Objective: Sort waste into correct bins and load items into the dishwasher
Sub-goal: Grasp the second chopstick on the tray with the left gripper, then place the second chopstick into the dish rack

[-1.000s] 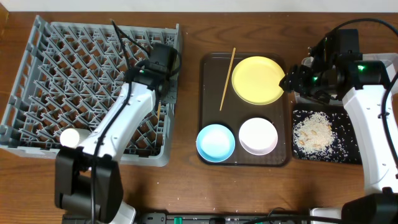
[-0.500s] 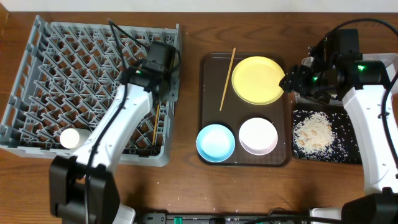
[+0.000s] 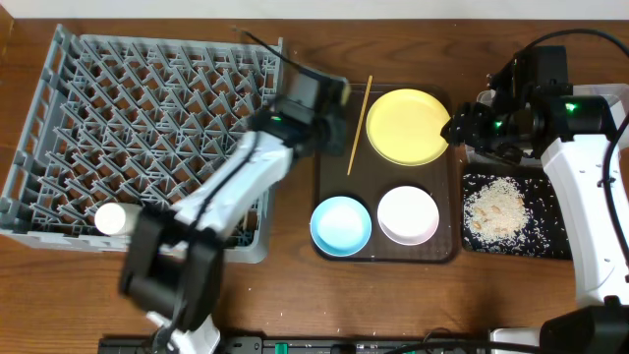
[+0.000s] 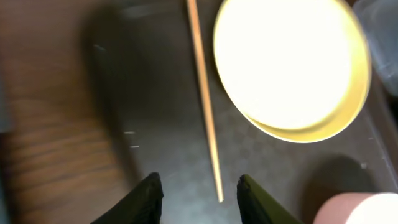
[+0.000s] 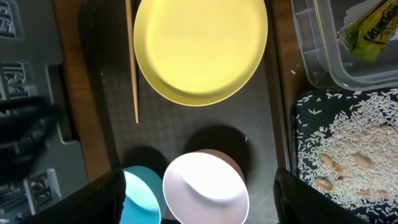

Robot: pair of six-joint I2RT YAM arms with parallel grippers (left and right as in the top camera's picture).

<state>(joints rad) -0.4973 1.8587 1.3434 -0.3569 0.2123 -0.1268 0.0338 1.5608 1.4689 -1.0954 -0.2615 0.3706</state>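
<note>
My left gripper (image 3: 334, 96) is open and empty, above the left part of the brown serving tray (image 3: 388, 251). In the left wrist view its tips (image 4: 199, 179) stand on either side of the near end of a wooden chopstick (image 4: 204, 106). The yellow plate (image 3: 407, 126), light blue bowl (image 3: 341, 224) and white bowl (image 3: 408, 214) sit on that tray. The white cup (image 3: 110, 218) lies in the grey dish rack (image 3: 118, 118). My right gripper (image 3: 458, 128) is wide open and empty, high over the tray (image 5: 199, 180). The second chopstick is hidden.
The clear tub (image 5: 323, 56) at the right holds the green-and-orange wrapper (image 5: 367, 28). The black tray (image 3: 550, 246) below it holds rice scraps (image 3: 494, 208). My left arm stretches across the rack's right edge.
My left arm has swung right, from over the rack's right side to the brown tray's left edge by the chopstick. A chopstick showed in the rack half a second ago. The right arm has not moved.
</note>
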